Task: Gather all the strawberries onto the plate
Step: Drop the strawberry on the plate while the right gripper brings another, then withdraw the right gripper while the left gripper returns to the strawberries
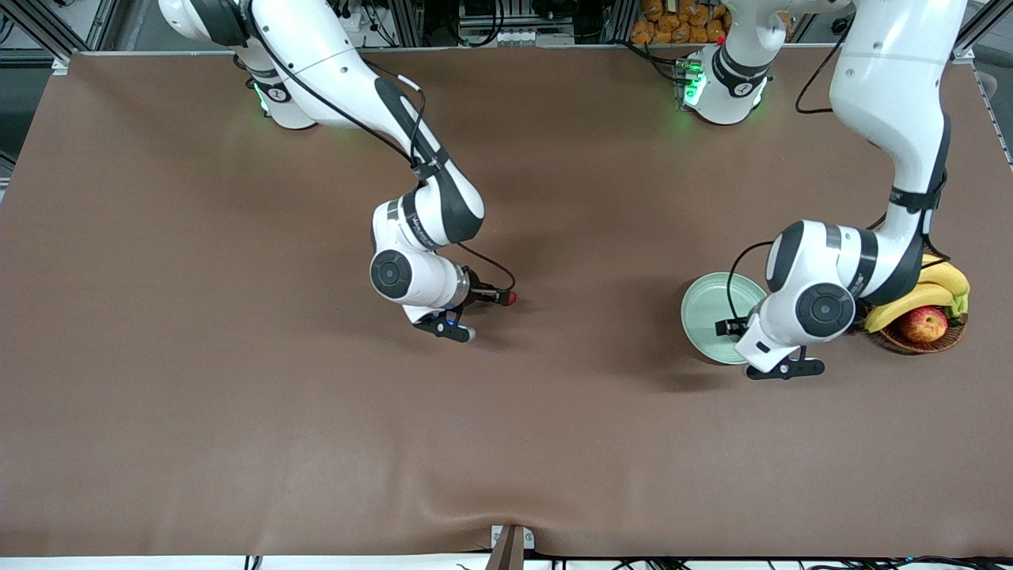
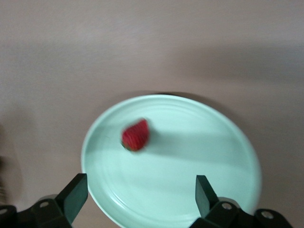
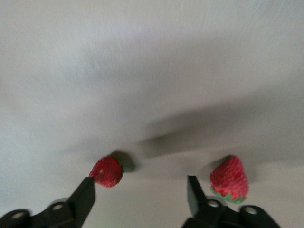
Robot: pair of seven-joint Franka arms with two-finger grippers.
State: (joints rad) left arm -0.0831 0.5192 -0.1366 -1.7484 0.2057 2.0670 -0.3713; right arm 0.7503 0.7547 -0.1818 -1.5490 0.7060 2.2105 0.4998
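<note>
One berry plated, two left on the tabletop.

Left gripper (image 2: 137,197) over the plate (image 1: 700,332), fingers spread, empty; berry (image 2: 135,135) inside, seen only from the left wrist. Right gripper (image 3: 140,194) low mid-tabletop, fingers spread: one berry (image 3: 107,171) by a fingertip, another (image 3: 230,179) just outside; front view shows one red speck (image 1: 512,298). Right arm nearer.
</note>
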